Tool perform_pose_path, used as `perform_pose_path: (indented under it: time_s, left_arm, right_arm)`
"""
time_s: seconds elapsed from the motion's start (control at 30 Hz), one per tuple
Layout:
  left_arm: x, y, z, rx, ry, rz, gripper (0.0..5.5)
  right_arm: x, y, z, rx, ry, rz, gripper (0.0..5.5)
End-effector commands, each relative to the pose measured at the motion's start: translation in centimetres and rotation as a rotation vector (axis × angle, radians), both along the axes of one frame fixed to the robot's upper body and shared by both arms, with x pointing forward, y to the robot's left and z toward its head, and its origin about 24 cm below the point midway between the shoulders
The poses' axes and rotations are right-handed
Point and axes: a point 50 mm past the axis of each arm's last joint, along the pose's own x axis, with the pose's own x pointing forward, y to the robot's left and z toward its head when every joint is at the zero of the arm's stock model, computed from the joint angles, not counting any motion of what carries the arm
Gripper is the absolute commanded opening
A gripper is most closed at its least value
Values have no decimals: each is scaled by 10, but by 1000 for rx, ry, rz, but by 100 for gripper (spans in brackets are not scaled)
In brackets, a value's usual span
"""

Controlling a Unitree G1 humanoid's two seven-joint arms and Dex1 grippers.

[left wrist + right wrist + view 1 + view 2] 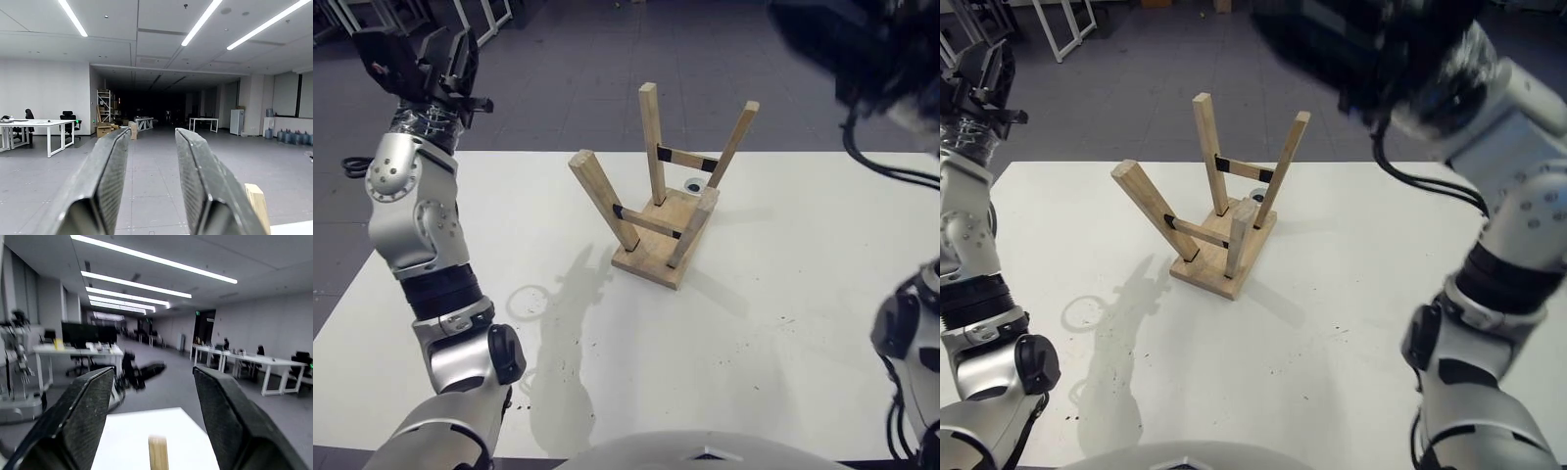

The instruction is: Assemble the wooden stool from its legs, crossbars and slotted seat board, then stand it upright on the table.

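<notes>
Stool (658,211) rests upside down near the middle of the tabletop (783,323). Its slotted seat board (651,264) lies flat as the base and its four legs (603,199) point upward. That is the sensible way to build it, since the board gives a broad footing while the legs drop into the slots. Two crossbars (648,222), dark at their ends, bridge neighbouring legs, which splay outward unevenly; whether every joint is fully seated is hard to tell. The left gripper (152,142) is raised high over the left far corner of the tabletop, well apart from the stool, its jaws partly open and holding nothing. The right gripper (154,382) is lifted above the right side, its jaws spread wide and empty, with one leg tip visible below between them. With both arms up and clear, nothing shades or knocks the loose frame. Assembly looks essentially done. What remains, by my reading, is to turn the stool over onto its legs, which probably needs a grip on the legs or board from each side.
</notes>
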Motion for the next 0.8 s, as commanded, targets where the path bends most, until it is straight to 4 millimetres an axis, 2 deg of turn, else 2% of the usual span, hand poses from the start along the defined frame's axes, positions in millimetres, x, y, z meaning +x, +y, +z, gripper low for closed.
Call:
perform_pose_path:
  time_s: [0.03, 0.1, 0.17, 0.2, 0.23, 0.27, 0.33, 0.5, 0.57, 0.63, 0.7, 0.73, 0.77, 0.8]
  left_arm:
    - [11, -26, -15, 8, 35, -31, 168]
    - [11, -30, -22, 11, 58, -39, 168]
    - [11, -31, -30, 2, 86, -31, 168]
    - [10, -31, -33, -1, 97, -26, 168]
    - [10, -31, -36, -4, 108, -26, 168]
    - [10, -32, -38, -5, 117, -30, 168]
    - [11, -35, -43, -3, 140, -44, 168]
    - [8, -33, -61, -16, 199, -60, 168]
    - [8, -34, -67, -18, 215, -66, 168]
    - [9, -35, -68, -18, 221, -68, 168]
    - [12, -38, -66, -16, 216, -75, 168]
    - [15, -39, -64, -14, 211, -78, 168]
    - [16, -40, -63, -9, 208, -84, 168]
    - [17, -41, -62, -2, 208, -84, 168]
  right_arm:
    - [12, 39, -52, -132, 163, 80, 294]
    - [10, 56, -105, -306, 289, 103, 294]
    - [15, 61, -157, -517, 395, 42, 294]
    - [18, 61, -172, -576, 426, 12, 294]
    - [24, 61, -171, -583, 419, -21, 294]
    - [29, 61, -159, -544, 395, -42, 294]
    - [25, 59, -120, -412, 327, -19, 294]
    - [-9, 50, -49, -156, 164, 152, 294]
    - [-8, 50, -13, 14, 80, 173, 294]
    - [2, 51, 14, 180, 45, 145, 294]
    - [17, 53, 21, 238, 69, 105, 294]
    - [24, 59, 11, 192, 95, 91, 294]
    - [27, 66, -9, 103, 146, 96, 294]
    - [27, 75, -39, -20, 215, 117, 294]
